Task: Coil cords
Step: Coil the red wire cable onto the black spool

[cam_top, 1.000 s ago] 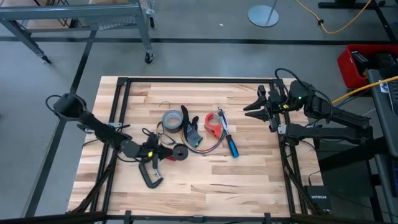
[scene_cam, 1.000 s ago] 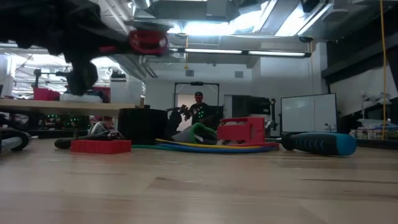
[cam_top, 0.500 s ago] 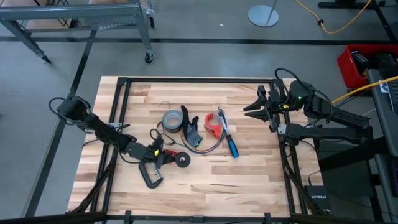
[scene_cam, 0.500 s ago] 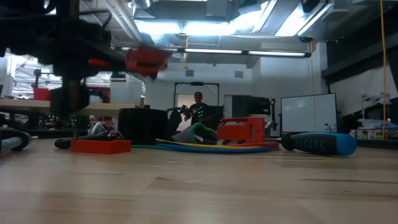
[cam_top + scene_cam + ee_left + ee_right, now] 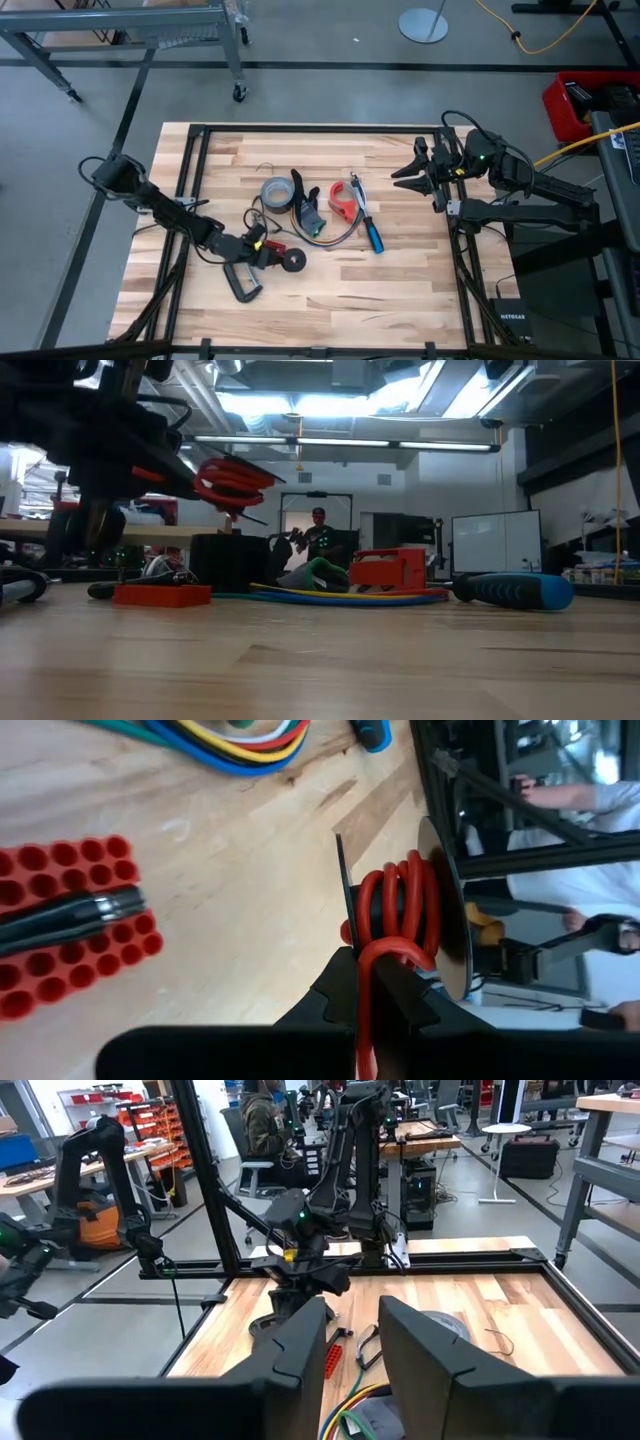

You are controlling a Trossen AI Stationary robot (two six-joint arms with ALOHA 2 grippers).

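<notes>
- The left wrist view alone shows what the left gripper [image 5: 385, 982] carries: a red cord [image 5: 400, 905] wound in several loops on a small black spool [image 5: 443, 910], with one red strand running down between the jaws, which are pressed together on it.
- From the high view the same left gripper [image 5: 262, 247] sits over the front-left part of the desk [image 5: 400, 290], the spool [image 5: 294, 259] showing only as a dark disc just beside it; the red loops are barely visible there.
- The low view shows the red cord [image 5: 228, 480] lifted clear of the desk surface, under the blurred dark arm.
- The multicoloured cord [image 5: 325, 232], with blue, yellow and other strands, lies near the desk's middle; in the low view it [image 5: 330, 596] lies flat on the wood.
- Around it: a grey tape roll [image 5: 276, 190], a black glove [image 5: 306, 203], a red tape dispenser [image 5: 342, 199] and a blue-handled screwdriver [image 5: 368, 226], all close together.
- A red bit holder [image 5: 161, 594] lies on the desk below the left gripper; a black C-clamp [image 5: 240, 283] lies near the front edge.
- The right gripper [image 5: 408, 171] waits over the desk's right side, well apart from everything, its jaws spread with nothing between them.
- A person [image 5: 320, 539] stands in the room beyond.
</notes>
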